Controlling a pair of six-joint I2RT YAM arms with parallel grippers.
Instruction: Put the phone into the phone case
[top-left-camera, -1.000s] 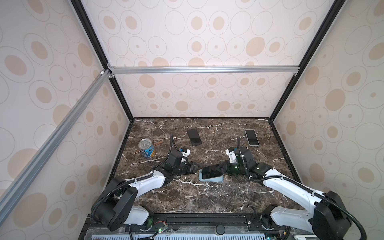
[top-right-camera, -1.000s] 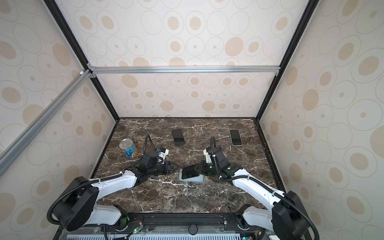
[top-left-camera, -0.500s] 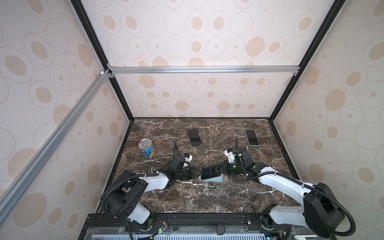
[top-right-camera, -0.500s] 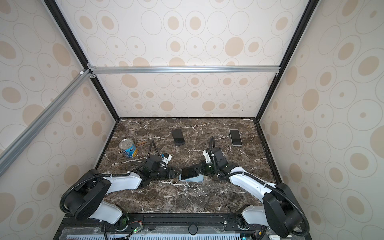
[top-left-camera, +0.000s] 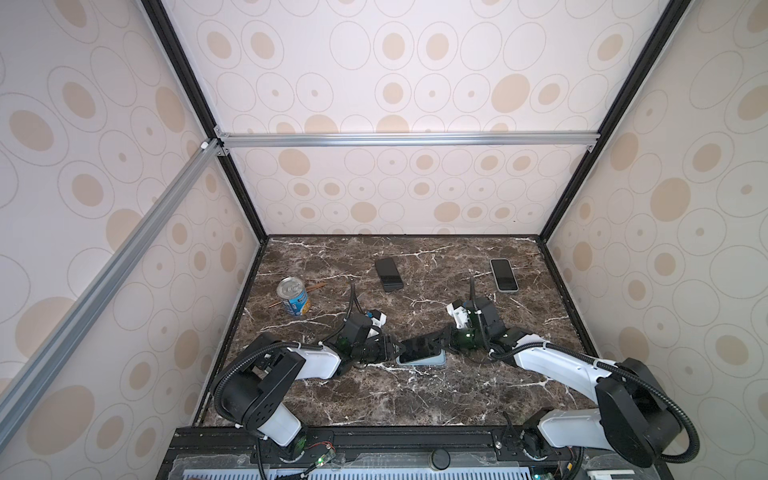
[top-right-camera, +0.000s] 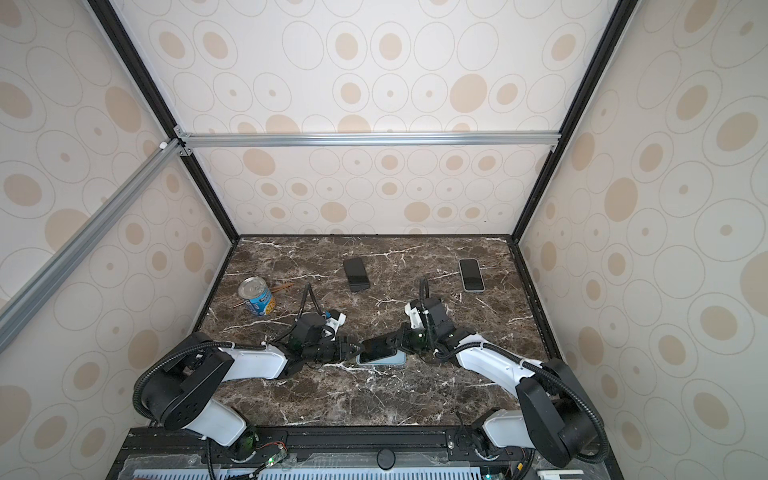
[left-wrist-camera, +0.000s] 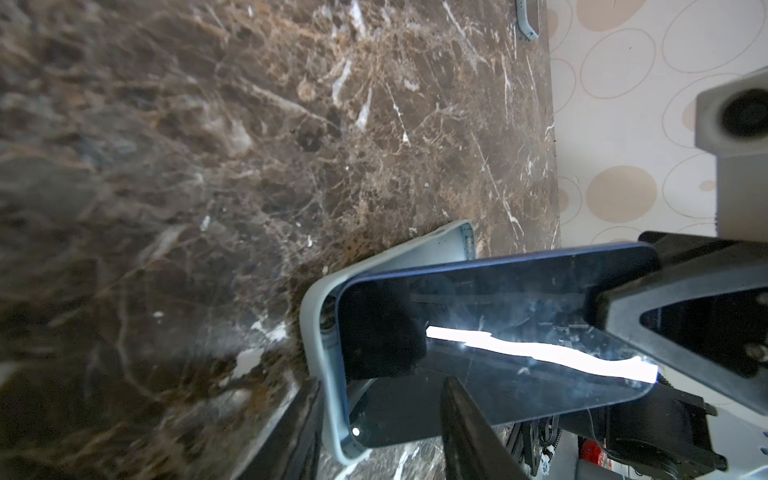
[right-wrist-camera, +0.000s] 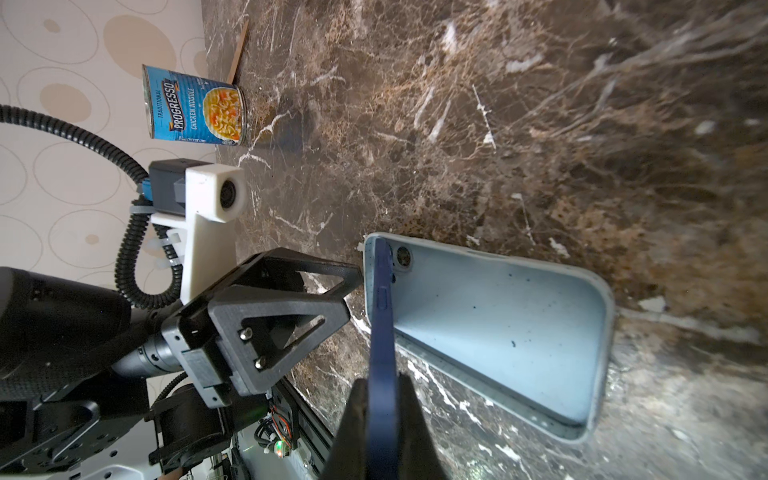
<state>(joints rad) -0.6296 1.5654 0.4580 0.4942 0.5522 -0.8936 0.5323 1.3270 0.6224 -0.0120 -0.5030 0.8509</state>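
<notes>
A dark blue phone (top-left-camera: 419, 347) (top-right-camera: 376, 347) is tilted over a light blue phone case (top-left-camera: 424, 360) (top-right-camera: 384, 360) lying open-side up at the middle front. My right gripper (top-left-camera: 444, 338) (right-wrist-camera: 382, 382) is shut on the phone's (right-wrist-camera: 382, 311) raised right end. The phone's left end dips inside the case's (right-wrist-camera: 498, 324) camera-hole end. My left gripper (top-left-camera: 392, 349) (left-wrist-camera: 380, 386) stands open at that end. One finger is outside the case wall (left-wrist-camera: 320, 332) by the table. The other is over the phone's screen (left-wrist-camera: 519, 316).
A soup can (top-left-camera: 294, 296) (right-wrist-camera: 195, 106) stands at the left with a wooden stick (top-left-camera: 316, 286) behind it. A black phone (top-left-camera: 388, 274) lies at the back middle. A white-edged phone (top-left-camera: 503, 275) lies at the back right. Patterned walls enclose the marble table (top-left-camera: 415, 395).
My left gripper has slid right up to the case's left end and its jaws have narrowed. The right gripper still holds the phone tilted over the case.
</notes>
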